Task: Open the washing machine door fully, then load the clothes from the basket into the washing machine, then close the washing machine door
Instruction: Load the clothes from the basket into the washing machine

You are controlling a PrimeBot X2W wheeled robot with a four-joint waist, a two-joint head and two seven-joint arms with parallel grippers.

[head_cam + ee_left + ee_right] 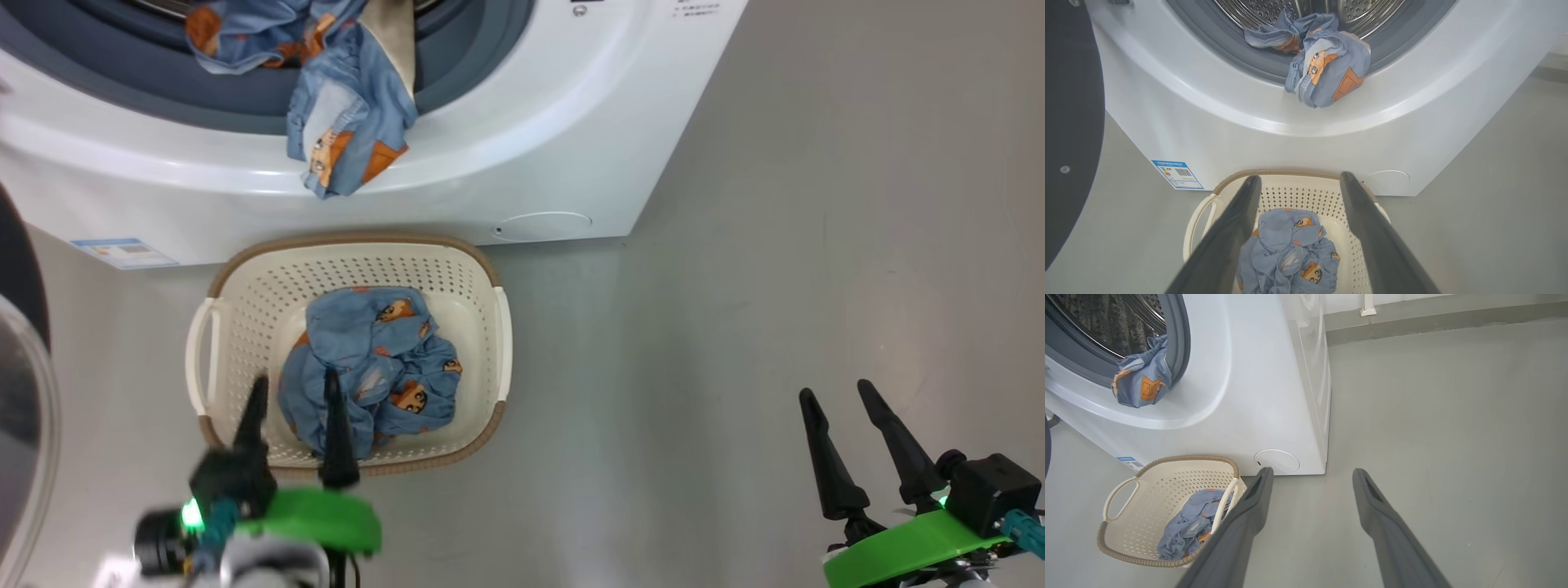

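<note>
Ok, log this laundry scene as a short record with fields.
door: washing machine door open, at the robot's left
loading: blue printed garment half in drum, draped over gasket onto washing machine front
basket: second blue garment bunched inside
left claw: open, empty, over basket
right claw: open, empty, over floor

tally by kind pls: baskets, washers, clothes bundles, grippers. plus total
Basket: 1
Washing machine: 1
Clothes bundles: 2, drum-lip bundle, basket bundle
Grippers: 2, left gripper, right gripper, both open
Total: 6
</note>
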